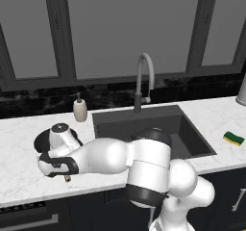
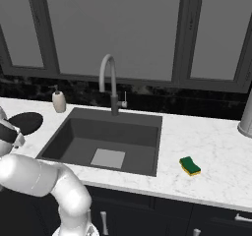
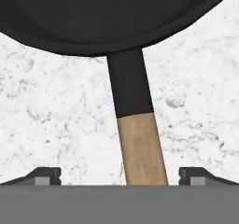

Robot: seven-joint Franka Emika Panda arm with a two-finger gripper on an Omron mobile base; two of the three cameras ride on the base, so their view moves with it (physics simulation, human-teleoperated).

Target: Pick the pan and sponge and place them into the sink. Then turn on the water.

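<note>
The black pan point(image 3: 116, 13) lies on the white marble counter left of the sink point(image 1: 144, 124), its wooden handle point(image 3: 140, 148) pointing toward me. My gripper point(image 3: 119, 176) hangs open right over that handle, one fingertip point(image 3: 44, 176) on each side and well clear of it. From the base, my hand point(image 1: 56, 170) covers most of the pan point(image 1: 41, 141), and the pan's far rim point(image 2: 27, 122) shows beside my wrist. The yellow-green sponge point(image 1: 234, 138) rests on the counter right of the sink point(image 2: 98, 132). No water runs from the faucet point(image 1: 144, 76).
A soap dispenser point(image 1: 79, 109) stands at the sink's back left corner. A grey metal vessel point(image 2: 246, 117) sits at the far right of the counter. The basin holds just its pale drain plate point(image 2: 108, 158). Dark windows run behind the counter.
</note>
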